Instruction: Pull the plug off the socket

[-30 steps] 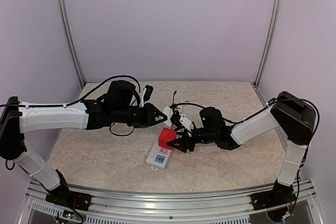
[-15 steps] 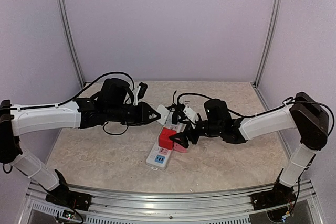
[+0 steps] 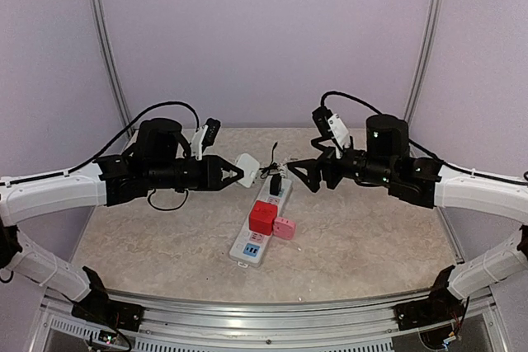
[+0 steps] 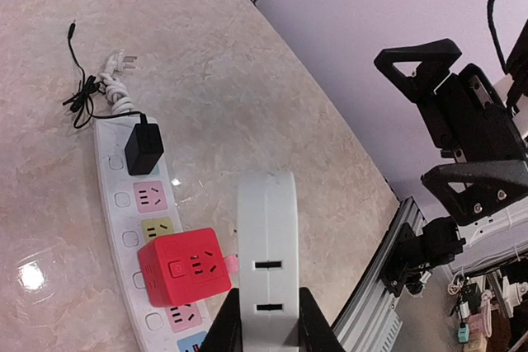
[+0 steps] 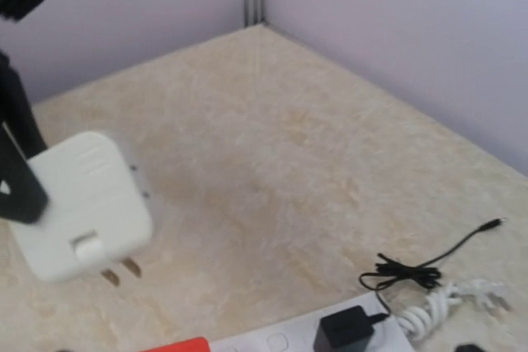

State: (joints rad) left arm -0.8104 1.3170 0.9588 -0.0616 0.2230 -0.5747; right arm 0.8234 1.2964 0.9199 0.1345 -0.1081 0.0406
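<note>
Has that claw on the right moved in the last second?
Yes. The right gripper has left the red cube on the socket, moving up and right in the overhead view, jaws open.

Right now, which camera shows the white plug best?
The right wrist view: the white plug appears large, with both metal prongs visible. The left wrist view shows only its narrow edge; the top view shows it small.

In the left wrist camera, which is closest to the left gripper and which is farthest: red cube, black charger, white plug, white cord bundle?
1. White plug: clamped in the left gripper.
2. Red cube: on the power strip, just left of the plug.
3. Black charger: farther up the strip.
4. White cord bundle: at the strip's far end.
</note>
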